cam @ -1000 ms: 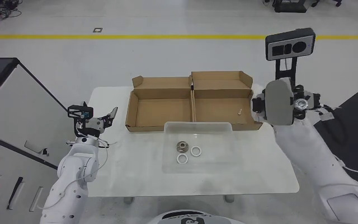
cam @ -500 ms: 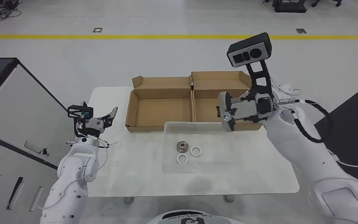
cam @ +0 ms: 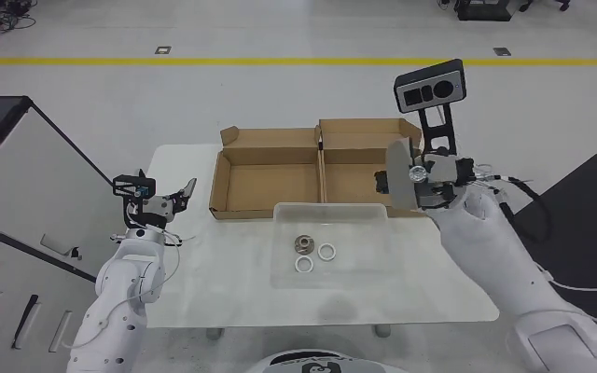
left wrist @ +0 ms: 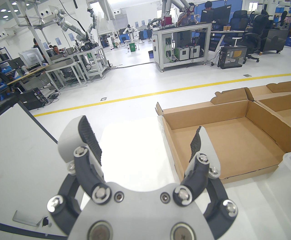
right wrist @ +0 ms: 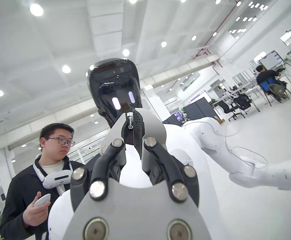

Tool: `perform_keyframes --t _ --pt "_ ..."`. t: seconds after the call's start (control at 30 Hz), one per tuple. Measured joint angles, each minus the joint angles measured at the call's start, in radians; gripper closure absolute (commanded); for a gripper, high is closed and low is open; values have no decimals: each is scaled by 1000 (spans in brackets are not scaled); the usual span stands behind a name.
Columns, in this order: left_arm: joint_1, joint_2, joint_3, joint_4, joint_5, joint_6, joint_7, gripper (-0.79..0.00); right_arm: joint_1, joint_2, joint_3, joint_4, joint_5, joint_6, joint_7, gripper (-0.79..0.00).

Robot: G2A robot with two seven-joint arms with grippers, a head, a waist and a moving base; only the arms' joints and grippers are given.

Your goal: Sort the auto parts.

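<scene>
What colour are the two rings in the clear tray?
White; the rings show best in the top view.

This is a large robotics lab in an open hall. The pale floor (cam: 298, 93) carries a yellow line (left wrist: 159, 92). Far beyond it stand robot arms (left wrist: 78, 34) on metal frames, an equipment rack (left wrist: 181, 48) with electronics, benches with monitors (left wrist: 28, 58) and office chairs (left wrist: 237, 20). The high ceiling (right wrist: 68, 34) holds round lights (right wrist: 36, 10) and pipes (right wrist: 218, 27).
</scene>
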Motion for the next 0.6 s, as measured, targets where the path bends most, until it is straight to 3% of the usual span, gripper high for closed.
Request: perform_keyframes --t 0.27,0.6 --pt "0 0 0 0 0 0 0 -785 -24 -30 -8 -4 64 -40 -11 0" --pt "0 0 0 0 0 0 0 -785 4 -50 -26 25 -126 43 -35 0"
